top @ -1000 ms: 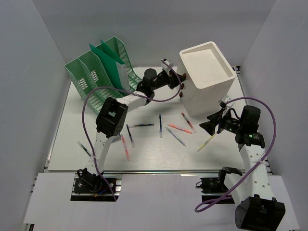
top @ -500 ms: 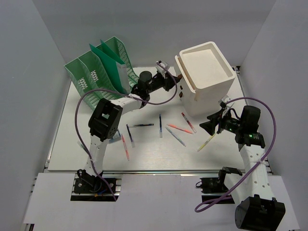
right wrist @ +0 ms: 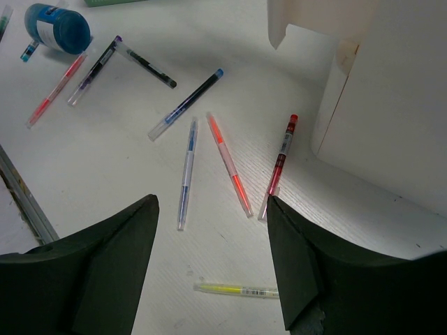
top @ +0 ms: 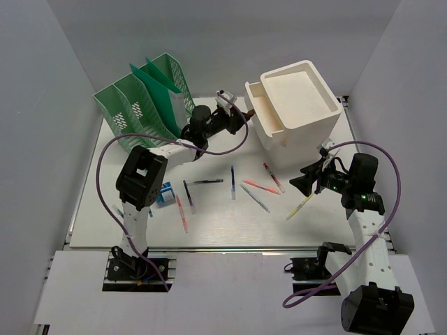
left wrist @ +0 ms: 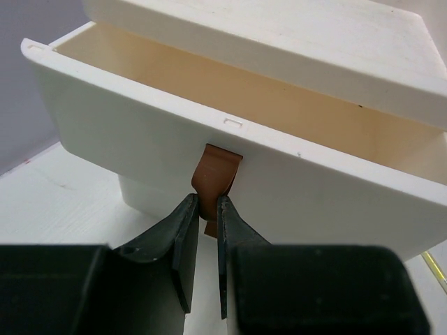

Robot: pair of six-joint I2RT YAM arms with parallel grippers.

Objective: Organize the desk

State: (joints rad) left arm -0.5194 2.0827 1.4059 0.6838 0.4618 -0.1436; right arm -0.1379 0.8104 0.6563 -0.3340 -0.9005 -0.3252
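The desk [top: 209, 223] carries a white drawer box [top: 302, 105] at the back right. Its top drawer [top: 260, 116] stands pulled out to the left. My left gripper [top: 241, 118] is shut on the drawer's brown tab handle [left wrist: 220, 171], and the left wrist view shows that gripper [left wrist: 207, 202] pinching the tab below the drawer front [left wrist: 140, 132]. The right gripper [top: 305, 183] hovers open over loose pens, nothing between its fingers [right wrist: 211, 202]. Below it lie a yellow pen [right wrist: 237, 289], a red pen [right wrist: 283, 160], an orange pen [right wrist: 229, 164] and a blue pen [right wrist: 187, 171].
A green file rack [top: 147, 101] stands at the back left. More pens lie scattered across the desk's middle and left, with a small blue bottle [top: 165, 193] on its side among them. Pale grey walls close in the sides.
My left gripper has drawn back to the left with the tab in it, and the top drawer has slid out of the box. The right arm has stayed put.
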